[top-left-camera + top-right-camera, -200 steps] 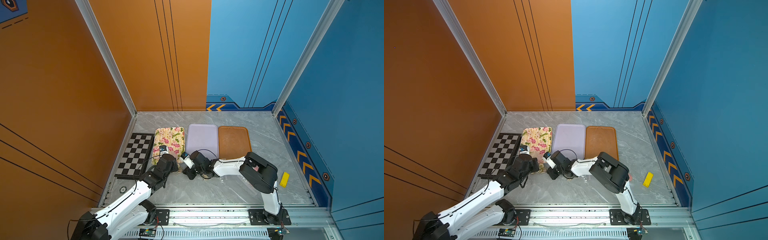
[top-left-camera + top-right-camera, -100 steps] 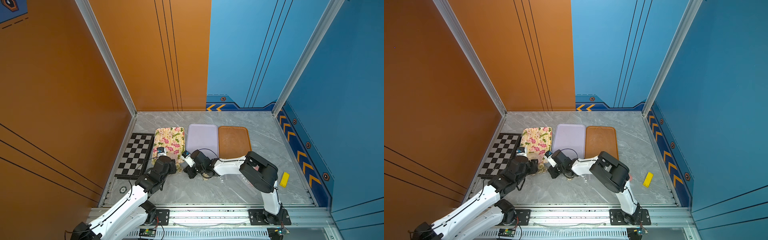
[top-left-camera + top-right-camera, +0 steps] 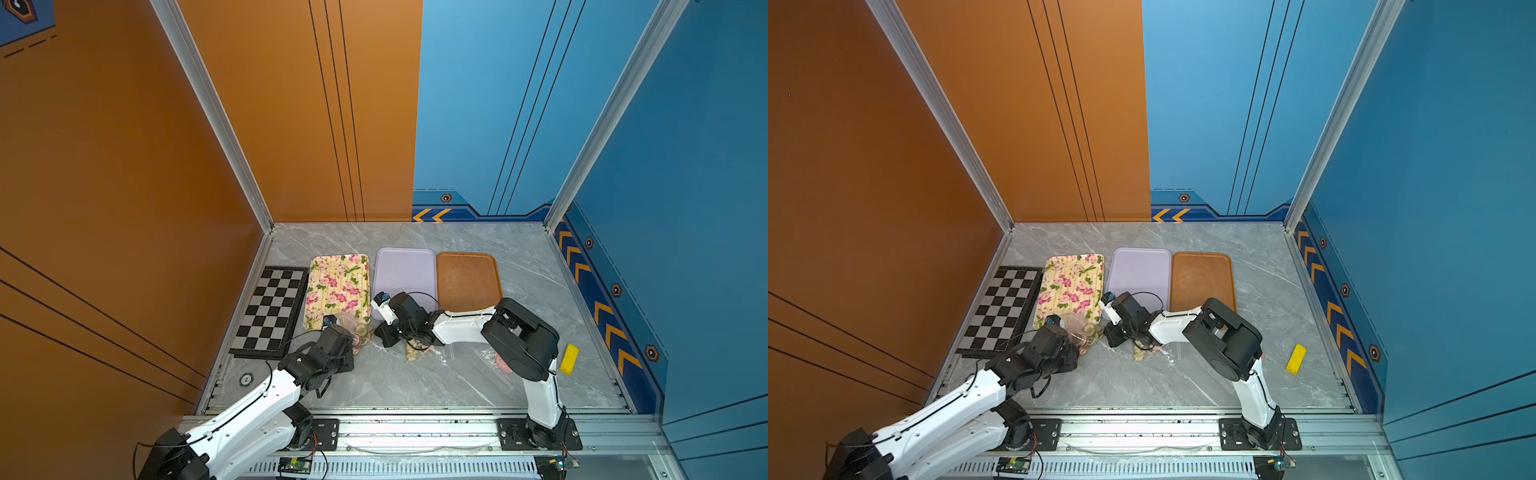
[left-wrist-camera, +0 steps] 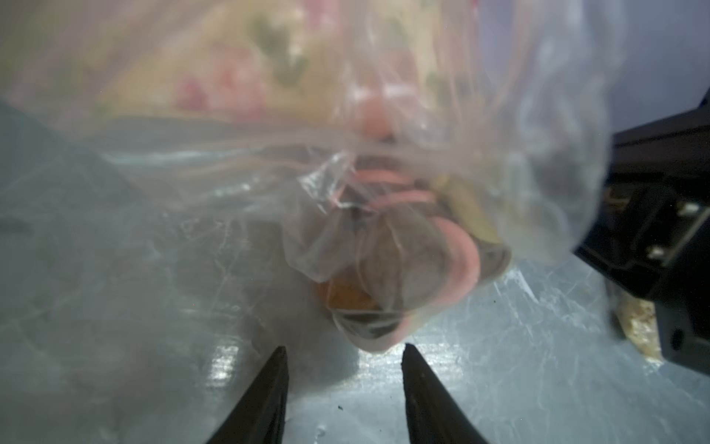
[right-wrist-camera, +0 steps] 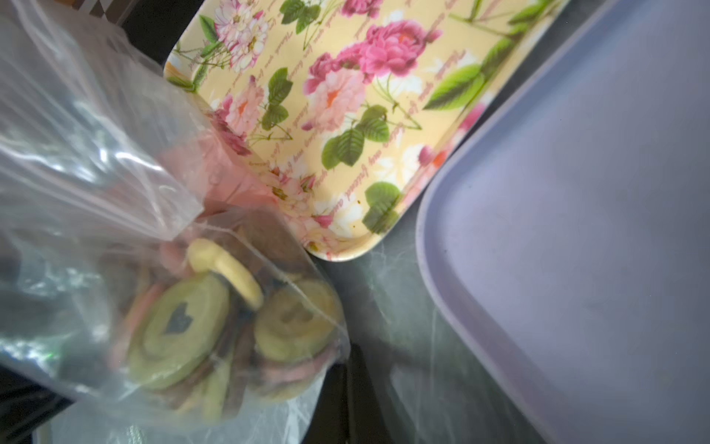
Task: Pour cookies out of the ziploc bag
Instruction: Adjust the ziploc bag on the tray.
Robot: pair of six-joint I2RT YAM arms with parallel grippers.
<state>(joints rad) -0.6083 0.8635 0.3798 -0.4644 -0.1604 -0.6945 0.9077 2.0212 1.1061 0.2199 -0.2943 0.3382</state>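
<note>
Got left gripper (image 4: 345, 346) parted, empty, just behind ziploc bag (image 4: 384, 238) of cookies (image 5: 180, 326). Seeing right gripper (image 3: 384, 334) pinched closed by floral tray (image 3: 336, 286).

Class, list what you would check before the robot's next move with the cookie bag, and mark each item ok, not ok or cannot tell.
1. Cookies inside the bag: ok.
2. Left gripper open: ok.
3. Bag between left jaws: not ok; only its corner nears the tips.
4. Right gripper gripping the bag: cannot tell; shut, contact hidden.
5. Floral tray beside the bag: ok.
</note>
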